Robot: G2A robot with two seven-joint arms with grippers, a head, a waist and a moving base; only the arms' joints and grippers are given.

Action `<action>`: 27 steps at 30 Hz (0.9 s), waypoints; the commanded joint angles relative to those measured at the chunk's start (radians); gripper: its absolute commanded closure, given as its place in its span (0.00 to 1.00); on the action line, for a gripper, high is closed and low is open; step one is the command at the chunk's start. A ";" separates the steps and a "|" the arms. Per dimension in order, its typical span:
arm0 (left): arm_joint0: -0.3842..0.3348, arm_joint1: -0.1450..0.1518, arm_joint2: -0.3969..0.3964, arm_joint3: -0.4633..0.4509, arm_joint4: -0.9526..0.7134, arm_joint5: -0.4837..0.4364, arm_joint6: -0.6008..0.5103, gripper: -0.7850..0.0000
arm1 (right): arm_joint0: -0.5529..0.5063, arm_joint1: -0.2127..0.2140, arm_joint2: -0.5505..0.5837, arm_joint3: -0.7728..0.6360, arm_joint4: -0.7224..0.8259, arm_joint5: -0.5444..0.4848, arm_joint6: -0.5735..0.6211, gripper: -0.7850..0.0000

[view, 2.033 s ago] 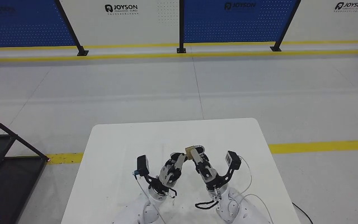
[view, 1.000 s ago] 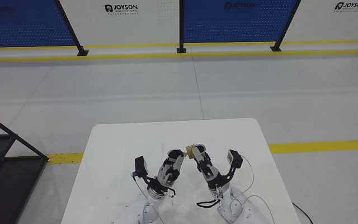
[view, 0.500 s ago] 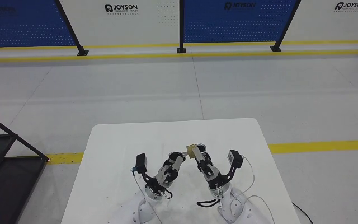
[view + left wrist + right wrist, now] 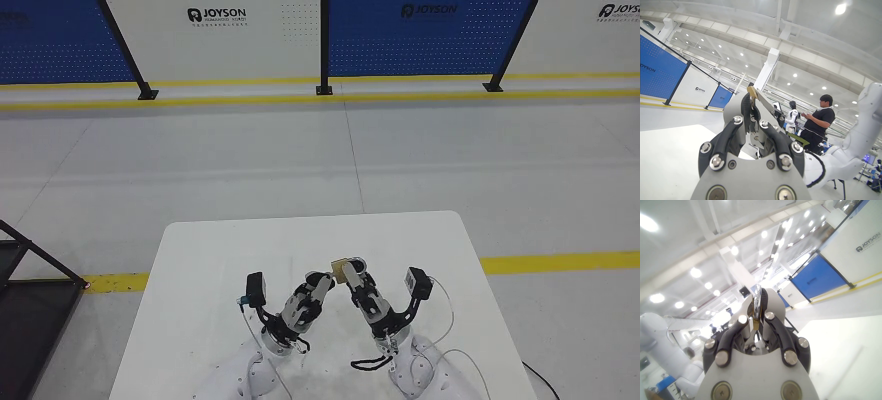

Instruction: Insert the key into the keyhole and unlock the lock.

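A: Anything new above the table (image 4: pixel 200 300)?
B: Barely. The left gripper (image 4: pixel 322 281) has only loosened around the key and is closing again, next to the right gripper (image 4: pixel 350 273) (clamped on the lock (image 4: pixel 341 267), lower middle of the top view). Probably still hunting the keyhole.

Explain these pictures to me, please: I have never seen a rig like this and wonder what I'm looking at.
This is a two-armed robot at a white table. The wide picture looks down from a camera above its arms. The other two come from a camera on each wrist, looking along the fingers. The right gripper is shut on a brass padlock with a silver shackle. The left gripper is just closing on a small metal piece, apparently the key. Both grippers are raised above the table, tips nearly together.
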 commanded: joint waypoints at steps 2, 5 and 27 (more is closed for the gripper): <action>0.001 -0.001 -0.002 -0.001 0.022 0.016 0.016 1.00 | -0.002 -0.001 0.003 -0.002 -0.005 0.002 0.006 1.00; 0.003 -0.003 -0.002 -0.002 0.061 0.057 0.041 1.00 | -0.004 -0.002 0.005 -0.003 -0.009 0.008 0.012 1.00; -0.020 -0.016 0.028 0.060 0.254 0.243 0.251 1.00 | -0.017 -0.006 0.020 -0.015 -0.009 0.029 0.051 1.00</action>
